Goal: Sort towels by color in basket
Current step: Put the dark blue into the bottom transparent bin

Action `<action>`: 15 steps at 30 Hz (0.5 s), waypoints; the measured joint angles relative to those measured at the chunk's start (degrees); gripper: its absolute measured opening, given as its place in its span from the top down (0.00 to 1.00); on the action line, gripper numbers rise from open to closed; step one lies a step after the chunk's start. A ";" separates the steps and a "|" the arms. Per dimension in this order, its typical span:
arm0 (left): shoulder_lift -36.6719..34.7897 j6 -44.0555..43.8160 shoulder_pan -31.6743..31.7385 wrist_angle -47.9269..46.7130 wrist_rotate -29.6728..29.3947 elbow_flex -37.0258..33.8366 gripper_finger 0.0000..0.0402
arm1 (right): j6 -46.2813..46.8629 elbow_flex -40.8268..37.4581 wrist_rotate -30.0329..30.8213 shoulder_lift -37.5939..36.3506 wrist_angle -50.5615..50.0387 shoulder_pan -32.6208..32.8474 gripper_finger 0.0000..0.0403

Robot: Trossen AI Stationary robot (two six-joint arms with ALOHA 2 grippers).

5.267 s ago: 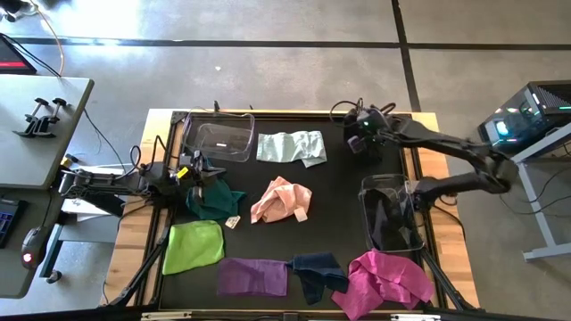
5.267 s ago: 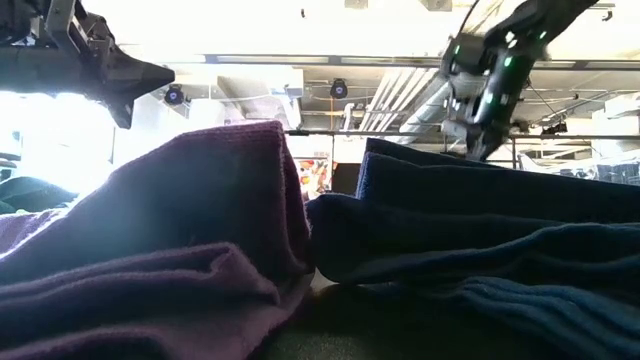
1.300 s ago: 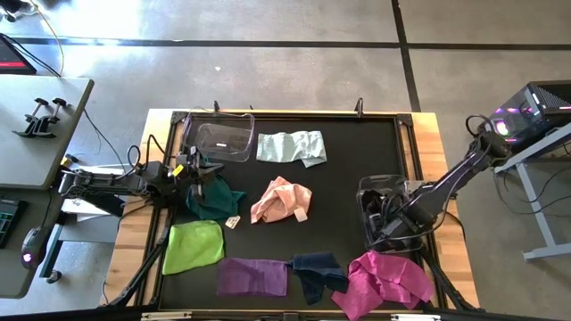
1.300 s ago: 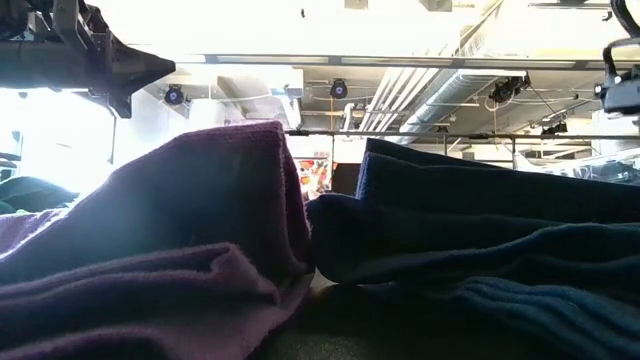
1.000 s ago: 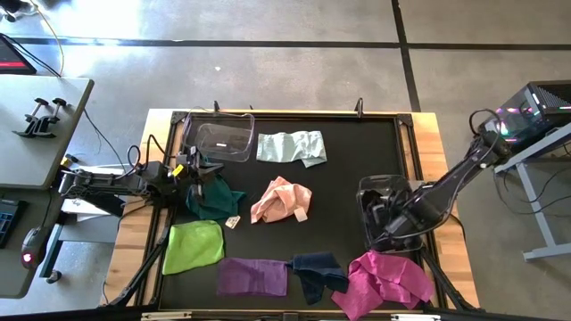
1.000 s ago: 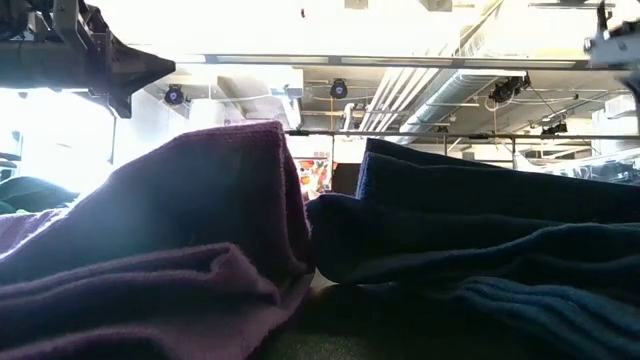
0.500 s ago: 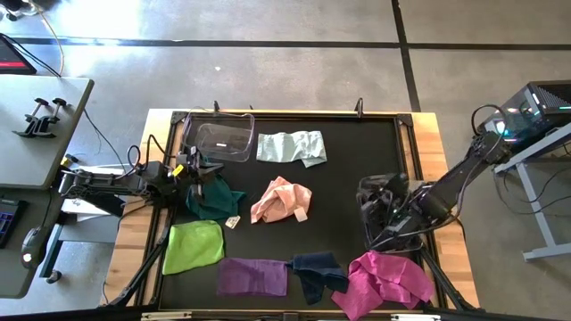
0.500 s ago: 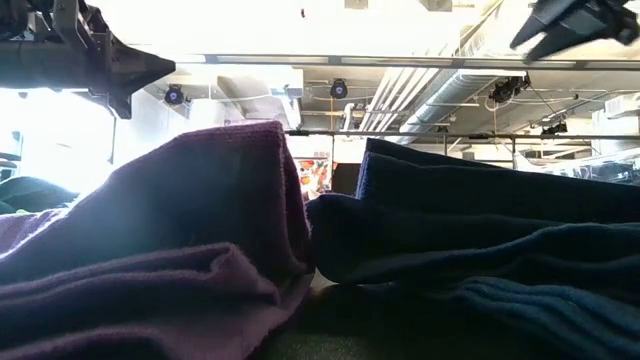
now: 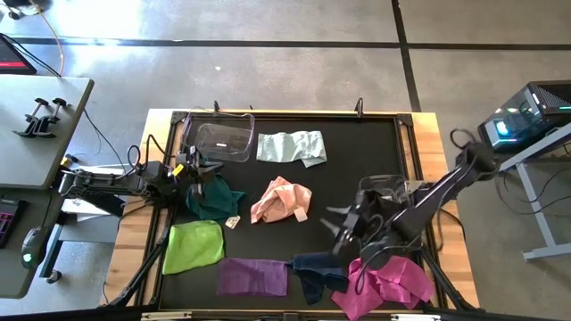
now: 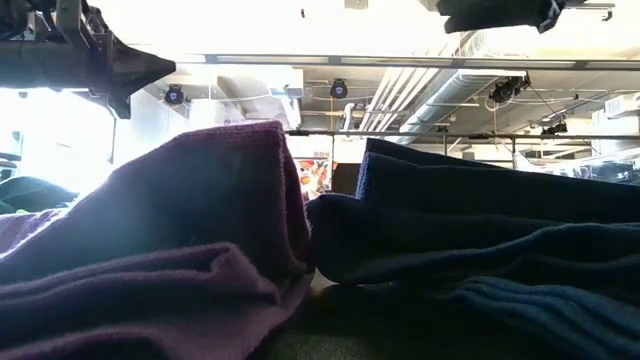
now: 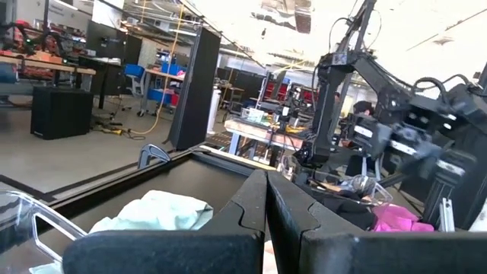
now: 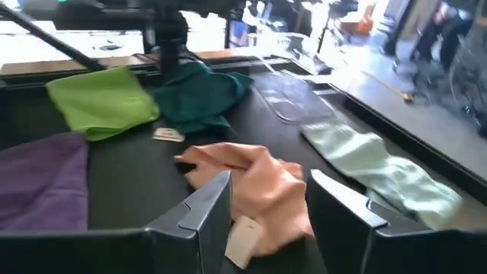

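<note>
The right gripper hangs over the middle of the counter with its fingers apart and nothing between them, just off the clear basket on the right side. The wrist view shows it facing the peach-pink towel, which lies crumpled at the counter's centre with a small white tag at its edge. That towel looks like the next pick — a judgement from where the fingers point.

To do it well, the right gripper should come down on a raised fold of the peach cloth rather than a flat edge, with fingers wide enough to pinch several layers, and lift straight up so the cloth clears its neighbours before it travels. The navy towel and the magenta towel lie close under the arm, so a low sweep could drag them.

The left gripper waits with its fingers pressed together beside the dark teal towel, near the second clear basket at the far left. The mint towel lies next to that basket; the lime green towel and the purple towel sit along the near edge — all of these are outside any basket.
</note>
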 joint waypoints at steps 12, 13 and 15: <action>0.02 -0.02 0.00 -0.01 0.36 0.00 1.00 | -14.04 0.00 -20.79 16.67 35.98 -3.31 0.60; 0.00 -0.02 0.00 -0.01 0.37 0.00 1.00 | -16.57 0.00 -23.74 17.68 40.63 -3.96 0.60; 0.02 0.35 0.00 -0.01 0.39 0.00 1.00 | -21.80 0.00 -30.10 19.63 50.04 -5.58 0.60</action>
